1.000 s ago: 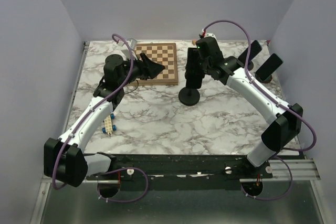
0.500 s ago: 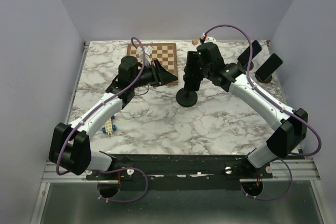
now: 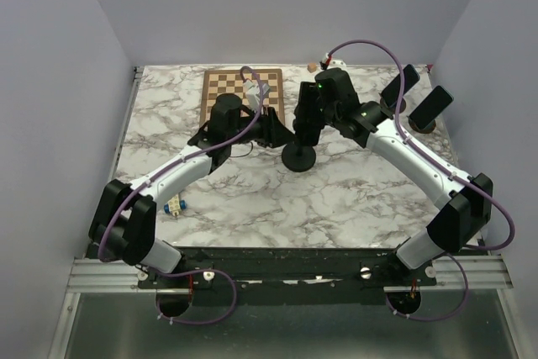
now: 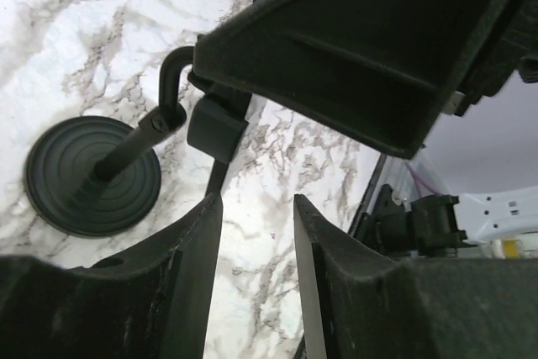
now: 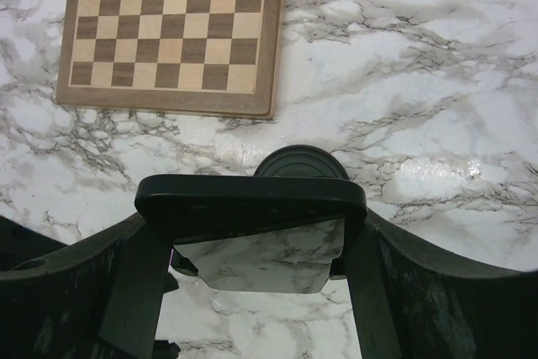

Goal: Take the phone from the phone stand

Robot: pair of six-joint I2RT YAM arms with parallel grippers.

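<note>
A black phone (image 3: pixel 308 113) stands upright in the clamp of a black phone stand, whose round base (image 3: pixel 300 157) rests mid-table. My right gripper (image 3: pixel 313 105) reaches it from above and behind. In the right wrist view the phone's top edge (image 5: pixel 250 201) spans the gap and both fingers (image 5: pixel 139 275) press its sides, so the right gripper (image 5: pixel 252 237) is shut on it. My left gripper (image 3: pixel 277 130) sits well above the table, just left of the stand. Its jaws (image 4: pixel 256 201) stand narrowly apart with only marble between them; the stand's base (image 4: pixel 92 176) and stem lie ahead.
A wooden chessboard (image 3: pixel 244 94) lies behind the left gripper. Two more dark phones on stands (image 3: pixel 399 86) (image 3: pixel 433 107) stand at the back right. A small toy block (image 3: pixel 174 205) lies near the left arm's elbow. Grey walls close in the table.
My left arm has swung right, off the chessboard and down beside the stand, and its jaws have narrowed. The right gripper has barely moved on the phone.
</note>
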